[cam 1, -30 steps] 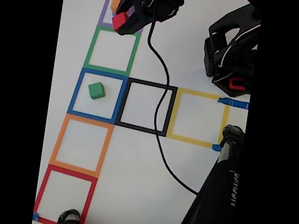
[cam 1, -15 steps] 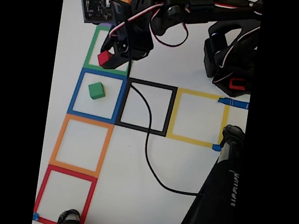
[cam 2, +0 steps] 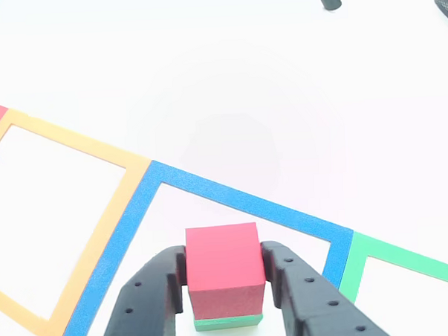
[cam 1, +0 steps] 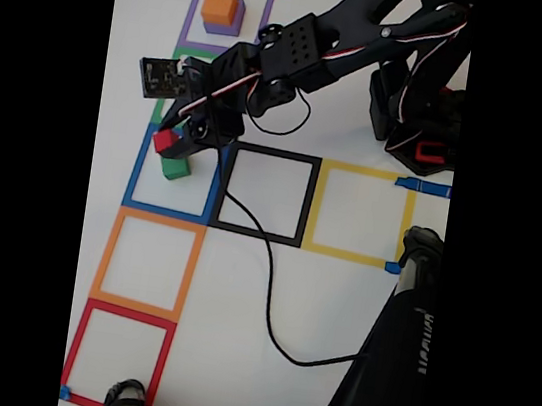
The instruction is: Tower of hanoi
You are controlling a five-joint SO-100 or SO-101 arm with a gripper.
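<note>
Red cube (cam 2: 222, 266) pinched in gripper (cam 1: 171, 139), right over green cube (cam 1: 176, 168) inside blue square (cam 1: 135, 176). Risk: off-centre release, red slides off green.

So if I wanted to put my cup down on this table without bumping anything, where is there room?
The orange square, red square, black square and yellow square hold no cubes, though a black cable trails past the black one. It is crowded around the blue square, where the gripper holds the red cube over the green cube.
</note>
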